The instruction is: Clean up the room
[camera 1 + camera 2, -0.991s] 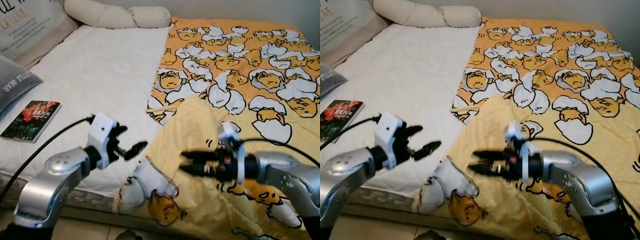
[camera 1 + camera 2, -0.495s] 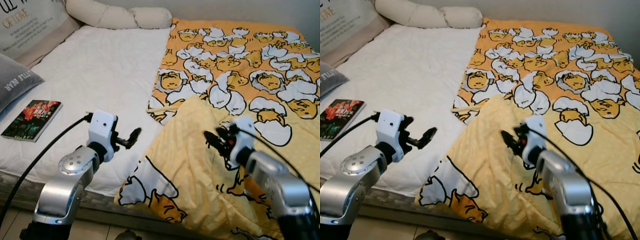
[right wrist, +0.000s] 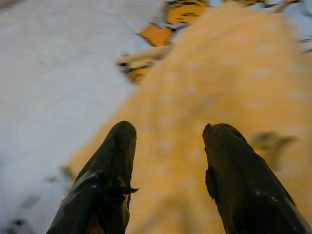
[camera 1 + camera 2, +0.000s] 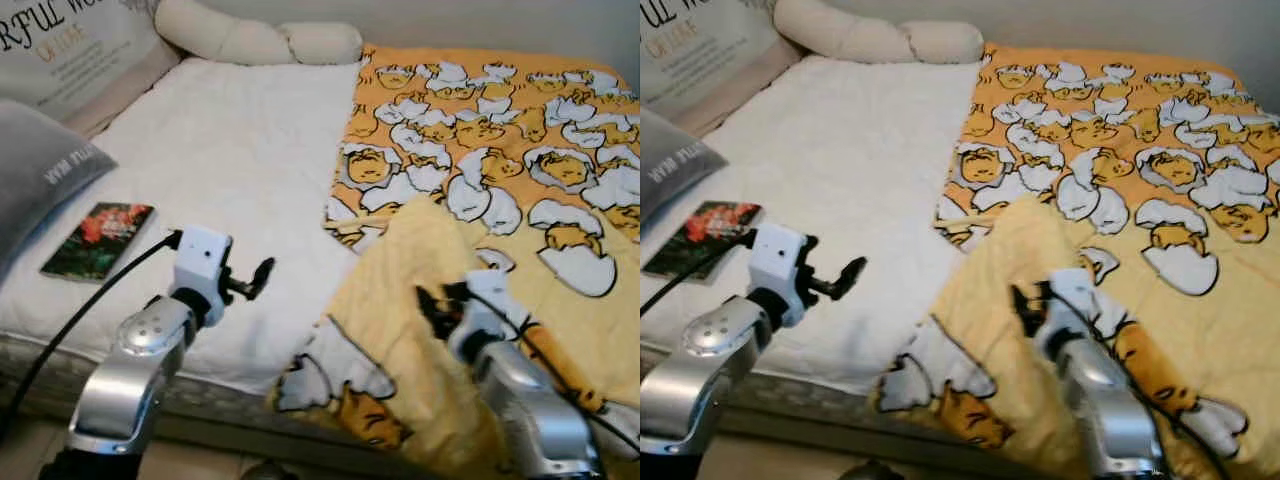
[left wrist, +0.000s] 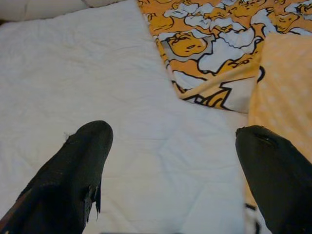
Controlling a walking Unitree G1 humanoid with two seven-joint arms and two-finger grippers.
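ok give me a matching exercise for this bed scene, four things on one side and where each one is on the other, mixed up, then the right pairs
Things:
1. book
2. yellow blanket
3. left gripper
4. right gripper

Places:
A. above the folded-over yellow part of the blanket
B. on the white sheet beside the grey pillow
C. spread over the robot's right half of the bed
D. above the bare white sheet, near the bed's front edge

Pairs: 1-B, 2-C, 3-D, 4-A
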